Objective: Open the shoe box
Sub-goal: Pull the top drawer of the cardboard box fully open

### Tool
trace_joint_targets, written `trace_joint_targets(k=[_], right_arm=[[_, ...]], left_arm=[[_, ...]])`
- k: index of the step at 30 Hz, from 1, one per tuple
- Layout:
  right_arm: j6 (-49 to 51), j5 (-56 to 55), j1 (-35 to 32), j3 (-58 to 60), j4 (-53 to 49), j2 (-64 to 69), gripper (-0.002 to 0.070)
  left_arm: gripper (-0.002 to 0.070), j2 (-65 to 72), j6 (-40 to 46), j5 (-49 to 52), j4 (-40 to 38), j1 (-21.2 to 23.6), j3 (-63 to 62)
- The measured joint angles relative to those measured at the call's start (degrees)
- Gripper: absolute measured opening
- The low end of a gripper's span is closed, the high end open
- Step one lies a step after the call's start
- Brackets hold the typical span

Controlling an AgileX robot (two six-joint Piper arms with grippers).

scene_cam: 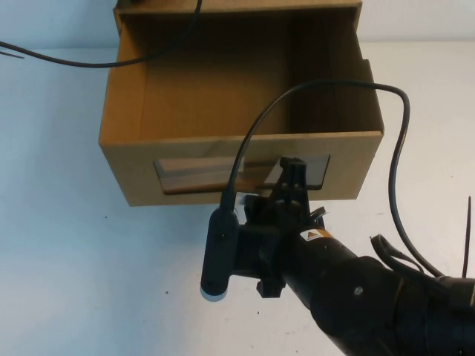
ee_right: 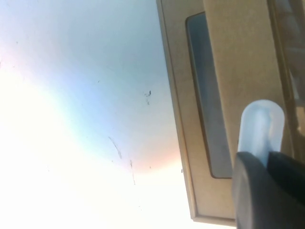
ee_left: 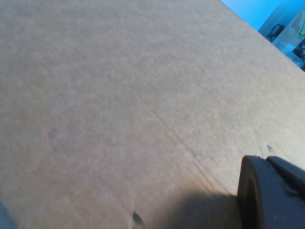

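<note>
- Right claw (scene_cam: 291, 167) is pinched closed on a small whitish tab between its tips. It rests at the near wall of the shoe box (scene_cam: 126, 167), just beside the window cutout (scene_cam: 200, 174). A closed tip there suits holding the tab rather than gripping the wall.
- That shoe box sits on the white counter (scene_cam: 67, 282) with its top uncovered and its bare inside showing, so the opening looks essentially done.
- Left claw (ee_left: 271, 195) is outside the high view. Its own camera shows it close against a plain cardboard panel (ee_left: 119, 105), probably the lid propped at the far side. Which panel it is, and how wide the claw stands, I cannot tell.
- Black cable (scene_cam: 402, 148) arcs slack over the box's near right corner.
</note>
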Motion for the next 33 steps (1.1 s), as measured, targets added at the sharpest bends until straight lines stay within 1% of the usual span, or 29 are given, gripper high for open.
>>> trace_joint_targets(k=[3,5,8,10,12,14,17,20,23,26,29,31,33], right_arm=[[0.4,-0.1,0.0,0.0,0.4,0.0,0.0035],[2.2,0.5,0.0,0.0,1.0,0.0,0.0085],[3.6,2.7,0.1,0.0,1.9,-0.8,0.0214],[3.9,6.4,0.1,0.0,2.1,-2.4,0.0313],[4.1,11.0,0.5,0.0,1.8,-4.7,0.0384],[4.1,15.8,0.7,0.0,1.3,-7.4,0.0412],[4.3,21.7,1.5,0.0,0.9,-12.0,0.0427],[4.3,23.3,1.9,0.0,0.9,-16.0,0.0412],[4.3,22.9,1.9,0.0,1.5,-19.7,0.0354],[4.3,20.6,1.9,0.0,2.4,-23.1,0.0237],[4.4,15.0,2.0,0.0,4.4,-26.0,0.0079],[4.5,9.0,2.0,0.0,7.2,-27.9,0.0027],[4.5,3.6,2.0,0.0,10.6,-29.7,0.0006]], left_arm=[[-0.0004,0.0,0.0,-0.1,0.0,0.0,0.0],[-0.0004,0.0,0.0,-0.4,0.0,-0.1,0.0],[-0.0004,0.0,0.0,-0.5,0.0,-0.1,0.0],[-0.0004,0.0,0.0,-0.5,0.0,-0.1,0.0],[-0.0004,0.0,0.0,-0.5,0.0,-0.1,0.0],[-0.0004,0.0,0.0,-0.6,0.0,-0.1,0.0],[-0.0004,-0.3,1.1,-0.6,0.1,-0.1,0.0],[-0.0005,-0.5,1.9,-0.6,0.9,-0.1,-0.6],[-0.0005,-1.0,2.0,-0.5,3.5,-0.1,-2.5],[-0.0005,-2.5,1.4,-0.4,5.0,0.1,-5.1],[-0.0005,-5.7,0.0,0.7,4.8,0.2,-7.3],[-0.0005,-8.8,-1.0,2.2,4.7,0.2,-8.2],[-0.0005,-11.8,-1.6,4.8,4.5,0.2,-8.4]])
